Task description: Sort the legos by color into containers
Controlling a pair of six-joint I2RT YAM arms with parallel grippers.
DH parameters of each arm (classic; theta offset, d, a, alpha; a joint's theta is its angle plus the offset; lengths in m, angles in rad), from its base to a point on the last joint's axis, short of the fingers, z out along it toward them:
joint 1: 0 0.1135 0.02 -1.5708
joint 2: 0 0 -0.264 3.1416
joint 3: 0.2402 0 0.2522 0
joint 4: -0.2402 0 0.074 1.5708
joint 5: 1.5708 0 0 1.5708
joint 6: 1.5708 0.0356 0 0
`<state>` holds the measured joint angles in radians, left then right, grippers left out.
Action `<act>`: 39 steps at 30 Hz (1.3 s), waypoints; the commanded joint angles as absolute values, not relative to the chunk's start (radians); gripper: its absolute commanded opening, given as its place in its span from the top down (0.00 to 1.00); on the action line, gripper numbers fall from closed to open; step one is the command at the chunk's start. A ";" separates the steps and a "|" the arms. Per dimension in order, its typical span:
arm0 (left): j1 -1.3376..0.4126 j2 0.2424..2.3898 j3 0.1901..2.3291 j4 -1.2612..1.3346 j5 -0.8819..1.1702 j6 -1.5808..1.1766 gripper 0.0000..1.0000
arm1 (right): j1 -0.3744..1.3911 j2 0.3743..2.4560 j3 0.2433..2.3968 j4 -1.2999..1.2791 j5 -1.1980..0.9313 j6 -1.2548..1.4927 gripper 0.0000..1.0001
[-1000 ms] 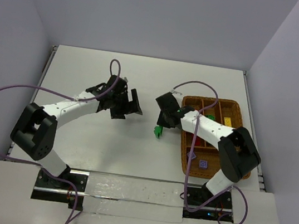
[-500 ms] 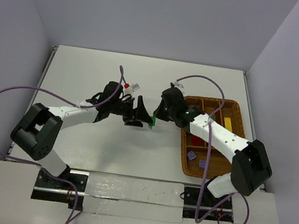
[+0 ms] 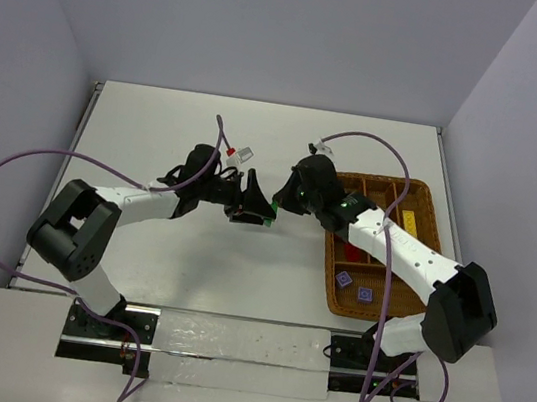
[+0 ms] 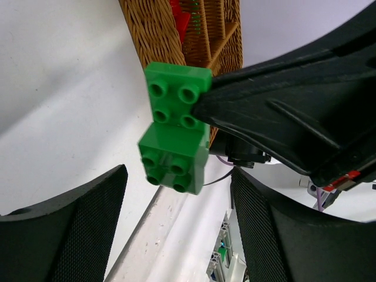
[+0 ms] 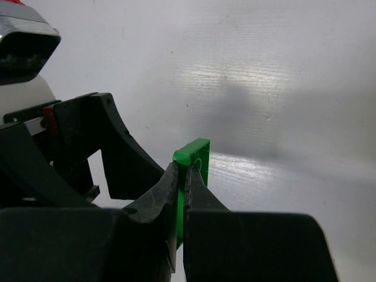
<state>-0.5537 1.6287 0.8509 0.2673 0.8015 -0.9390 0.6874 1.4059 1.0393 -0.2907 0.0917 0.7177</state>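
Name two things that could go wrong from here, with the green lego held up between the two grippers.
1. The right gripper pinches the green lego only by a thin edge. A nudge from the left gripper, whose fingers flank it without touching, could twist it loose onto the table.
2. The lego looks like two bricks joined at an offset. Squeezing may split them, perhaps dropping one outside the tray.

Overhead, two wrist close-ups, shared lego (image 4: 175, 135)

Green lego (image 5: 192, 154) mostly sticking out from right fingers (image 5: 204, 197)
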 commanded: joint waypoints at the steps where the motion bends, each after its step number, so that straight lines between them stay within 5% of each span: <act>1: -0.535 1.622 0.859 0.339 0.819 -0.947 0.23 | 0.683 1.356 1.028 -0.245 0.087 0.722 1.00; 12: -0.521 1.647 0.897 0.426 0.882 -0.983 0.35 | 0.673 1.312 0.962 -0.198 0.026 0.745 1.00; 22: -0.522 1.652 0.891 0.400 0.891 -0.963 0.30 | 0.667 1.303 0.971 -0.171 0.006 0.770 1.00; 29: -0.522 1.649 0.877 0.417 0.887 -0.982 0.42 | 0.652 1.295 0.966 -0.167 0.006 0.773 1.00; 33: -0.522 1.652 0.884 0.423 0.888 -0.992 0.56 | 0.652 1.292 0.961 -0.163 0.005 0.778 1.00; 39: -0.517 1.646 0.877 0.411 0.876 -1.000 1.00 | 0.647 1.284 0.953 -0.170 0.017 0.785 1.00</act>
<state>-0.5205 1.6539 0.8650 0.3630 0.8688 -1.0019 0.6563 1.3274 0.9600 -0.2085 0.0036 0.7727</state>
